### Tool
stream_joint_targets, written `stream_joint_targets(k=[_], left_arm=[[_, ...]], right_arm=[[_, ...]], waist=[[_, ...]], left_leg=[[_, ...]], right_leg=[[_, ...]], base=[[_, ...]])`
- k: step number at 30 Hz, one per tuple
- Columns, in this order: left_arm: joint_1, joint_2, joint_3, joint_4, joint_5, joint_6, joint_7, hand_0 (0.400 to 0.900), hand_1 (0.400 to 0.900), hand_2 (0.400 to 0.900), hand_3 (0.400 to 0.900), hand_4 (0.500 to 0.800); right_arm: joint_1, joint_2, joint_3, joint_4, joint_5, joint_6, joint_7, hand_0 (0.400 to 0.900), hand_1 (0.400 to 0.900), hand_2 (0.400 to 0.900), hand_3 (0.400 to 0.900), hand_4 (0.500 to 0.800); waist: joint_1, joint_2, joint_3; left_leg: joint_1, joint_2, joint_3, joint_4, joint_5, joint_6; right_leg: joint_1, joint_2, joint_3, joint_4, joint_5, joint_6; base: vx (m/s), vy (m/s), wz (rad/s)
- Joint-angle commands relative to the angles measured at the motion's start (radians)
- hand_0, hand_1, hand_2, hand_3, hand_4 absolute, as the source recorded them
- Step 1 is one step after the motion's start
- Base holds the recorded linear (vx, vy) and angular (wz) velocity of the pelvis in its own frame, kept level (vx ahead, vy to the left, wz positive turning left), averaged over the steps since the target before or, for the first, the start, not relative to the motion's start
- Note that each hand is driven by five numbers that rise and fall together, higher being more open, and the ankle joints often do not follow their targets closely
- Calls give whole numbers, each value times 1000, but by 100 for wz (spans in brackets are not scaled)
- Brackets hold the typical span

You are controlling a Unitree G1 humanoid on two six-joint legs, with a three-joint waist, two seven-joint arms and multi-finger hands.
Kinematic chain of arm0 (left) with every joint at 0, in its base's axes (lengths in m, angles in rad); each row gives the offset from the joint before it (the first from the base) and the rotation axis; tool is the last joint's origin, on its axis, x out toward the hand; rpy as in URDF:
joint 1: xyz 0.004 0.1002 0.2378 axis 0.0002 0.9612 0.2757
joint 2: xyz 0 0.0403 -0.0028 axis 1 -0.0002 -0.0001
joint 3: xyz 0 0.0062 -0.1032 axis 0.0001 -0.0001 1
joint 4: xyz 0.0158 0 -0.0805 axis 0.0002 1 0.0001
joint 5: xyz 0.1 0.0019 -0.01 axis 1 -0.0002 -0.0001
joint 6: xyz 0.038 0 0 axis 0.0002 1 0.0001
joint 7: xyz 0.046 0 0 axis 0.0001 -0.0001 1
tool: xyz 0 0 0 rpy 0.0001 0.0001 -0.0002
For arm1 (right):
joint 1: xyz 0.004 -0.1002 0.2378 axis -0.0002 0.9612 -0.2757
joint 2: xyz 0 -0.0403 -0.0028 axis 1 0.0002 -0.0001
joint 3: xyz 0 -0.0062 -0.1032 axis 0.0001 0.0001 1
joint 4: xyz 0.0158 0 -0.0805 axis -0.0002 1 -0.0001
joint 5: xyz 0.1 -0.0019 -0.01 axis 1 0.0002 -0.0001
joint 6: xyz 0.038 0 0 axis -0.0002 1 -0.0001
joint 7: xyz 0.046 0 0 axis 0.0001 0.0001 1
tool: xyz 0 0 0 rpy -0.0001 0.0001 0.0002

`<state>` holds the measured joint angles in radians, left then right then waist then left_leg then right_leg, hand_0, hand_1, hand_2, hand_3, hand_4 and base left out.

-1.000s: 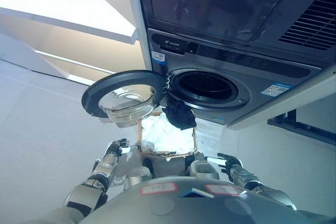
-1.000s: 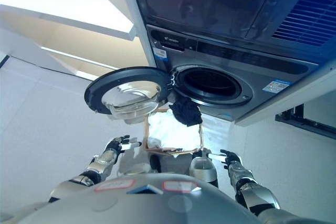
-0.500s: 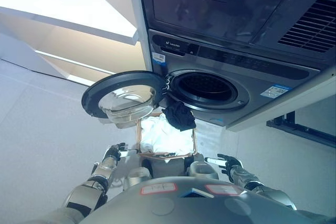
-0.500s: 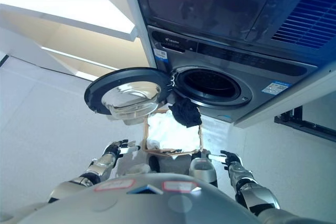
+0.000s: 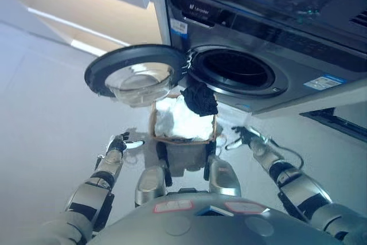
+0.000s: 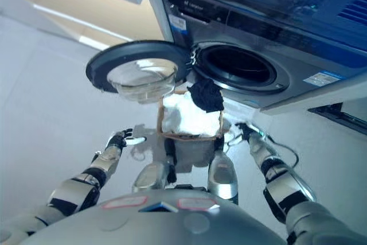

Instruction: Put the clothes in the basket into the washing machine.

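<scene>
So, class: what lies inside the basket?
The basket holds white clothes, with a black garment draped over its far rim. Anything beneath the white pile is covered.

Dark grey washing machine, black-rimmed clear door, tan basket — white clothes, black garment

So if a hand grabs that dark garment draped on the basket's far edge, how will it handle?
Probably floppy: the dark garment droops crumpled over the basket rim. Likely light, a small bunch. It may trail or snag, lying against the white clothes.
</scene>
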<state>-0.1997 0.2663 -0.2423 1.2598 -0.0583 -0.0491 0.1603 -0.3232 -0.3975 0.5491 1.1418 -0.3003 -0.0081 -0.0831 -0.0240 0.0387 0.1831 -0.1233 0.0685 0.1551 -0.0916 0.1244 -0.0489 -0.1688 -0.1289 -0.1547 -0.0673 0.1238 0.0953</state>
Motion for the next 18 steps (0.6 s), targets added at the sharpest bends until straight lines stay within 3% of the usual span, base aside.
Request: stream_joint_targets(k=[1,4,6,7,9,10,11,12,13,14,15,16,17,18], left_arm=[[-54,13,8,10,-34,-26,50,900,900,900,900,800],[-100,8,4,-15,-87,-34,92,900,900,900,900,800],[-142,17,-4,-36,-108,-37,126,900,900,900,900,800],[-142,17,-4,-36,-108,-37,126,900,900,900,900,800],[-201,50,2,-52,-133,-40,180,900,900,900,900,800],[-170,20,-36,-227,-168,-198,198,900,900,900,900,800],[-164,21,-38,-231,-168,-199,200,900,900,900,900,800],[-197,37,-10,-65,-147,-27,219,900,900,900,900,800],[-194,37,-8,-65,-145,-26,219,900,900,900,900,800],[-218,-1,-38,-67,-149,-32,274,900,900,900,900,800],[-172,10,-30,-96,-117,-91,277,900,900,900,900,800],[-170,10,-30,-97,-116,-92,277,900,900,900,900,800],[-181,-9,-53,-74,-137,-46,311,900,900,900,900,800],[-199,-22,-83,-122,-125,-66,316,900,900,900,900,800]], right_arm=[[-127,-63,62,-75,-79,-35,-33,900,900,900,900,800],[-196,-98,101,-141,-83,-43,-61,900,900,900,900,800],[-241,-125,113,-168,-82,-45,-85,900,900,900,900,800],[-241,-125,113,-168,-82,-45,-85,900,900,900,900,800],[-325,-136,148,-182,-92,-39,-123,900,900,900,900,800],[-328,-108,138,-174,-81,-36,-177,900,900,900,900,800],[-325,-106,138,-172,-81,-37,-179,900,900,900,900,800],[-382,-155,160,-206,-60,-43,-156,900,900,900,900,800],[-381,-154,163,-206,-59,-43,-156,900,900,900,900,800],[-385,-126,166,-227,-87,-43,-184,900,900,900,900,800],[-433,-141,154,-190,-90,-34,-257,900,900,900,900,800],[-433,-139,155,-187,-90,-35,-258,900,900,900,900,800],[-459,-158,164,-209,-77,-43,-253,900,900,900,900,800],[-516,-157,177,-177,-66,-37,-277,900,900,900,900,800]], waist=[[18,-19,80],[21,-20,142],[15,-12,157],[15,-12,154],[26,-7,180],[51,-6,190],[51,-6,181],[46,-25,194],[44,-25,185],[35,-34,189],[62,-21,194],[60,-21,187],[56,-25,184],[59,-27,192]], left_leg=[[-32,11,-1,28,-73,-34],[-198,12,-25,170,-84,-44],[-294,32,28,218,-74,-50],[-298,32,28,219,-75,-50],[-413,69,39,305,-101,-54],[-469,74,22,348,-111,-52],[-479,74,20,356,-115,-52],[-567,82,9,427,-138,-45],[-578,83,8,435,-142,-45],[-618,91,11,468,-153,-43],[-712,87,-17,547,-175,-43],[-723,87,-20,554,-178,-43],[-766,97,-22,590,-193,-40],[-832,92,-32,653,-217,-41]], right_leg=[[-73,-25,-5,108,-93,34],[-162,-32,-53,159,-108,19],[-242,-42,-92,214,-132,12],[-245,-42,-92,216,-133,12],[-382,-39,-90,349,-203,4],[-429,-51,-100,393,-213,1],[-438,-52,-101,399,-217,0],[-519,-52,-83,471,-229,-4],[-529,-52,-82,477,-233,-4],[-568,-54,-82,512,-242,-6],[-656,-67,-81,601,-267,-9],[-665,-68,-82,607,-270,-10],[-702,-72,-86,640,-284,-10],[-769,-75,-76,709,-304,-13]], base=[[-98,-213,56],[-134,-215,62],[-123,-153,65],[1,-109,33],[-27,-110,12],[-50,-102,22],[-63,-104,14],[-36,-15,-12],[-59,-41,-9],[-62,-60,25],[-64,-59,27],[-60,-56,31],[-44,3,9],[-42,18,7]])
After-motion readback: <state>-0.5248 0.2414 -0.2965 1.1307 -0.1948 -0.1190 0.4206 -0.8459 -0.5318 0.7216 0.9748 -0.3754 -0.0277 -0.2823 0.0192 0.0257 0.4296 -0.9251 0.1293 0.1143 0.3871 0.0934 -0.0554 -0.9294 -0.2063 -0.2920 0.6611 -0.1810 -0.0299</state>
